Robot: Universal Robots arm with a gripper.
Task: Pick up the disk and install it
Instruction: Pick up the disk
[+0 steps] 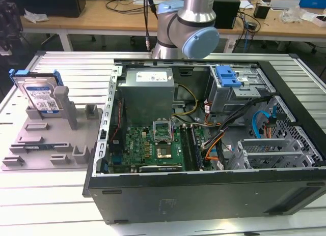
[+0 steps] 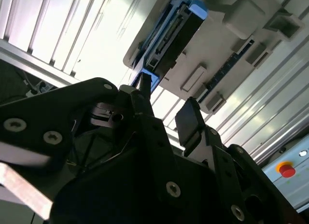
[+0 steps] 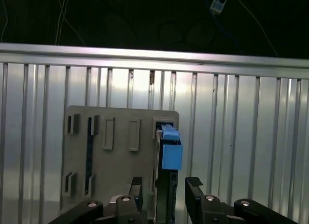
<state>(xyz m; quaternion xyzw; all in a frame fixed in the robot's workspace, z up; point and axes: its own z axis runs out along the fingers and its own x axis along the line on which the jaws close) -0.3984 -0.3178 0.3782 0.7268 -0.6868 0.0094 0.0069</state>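
Though half-hidden, disk (image 3: 170,151) beyond fingers (image 3: 193,186)

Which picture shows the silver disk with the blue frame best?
The exterior view: the blue-framed flat silver hard disk stands upright, labelled face showing. In both wrist views it appears edge-on.

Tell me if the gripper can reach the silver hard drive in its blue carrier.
Probably yes: the open gripper lines up with the silver hard drive, its fingers apart, nothing between them.

Disk (image 1: 42,96) silver, blue-white label, blue frame; fixture (image 1: 46,144) grey; claw (image 3: 164,184) black; tabletop (image 1: 51,205) ribbed silver; case (image 1: 204,195) black; motherboard (image 1: 147,142) green.
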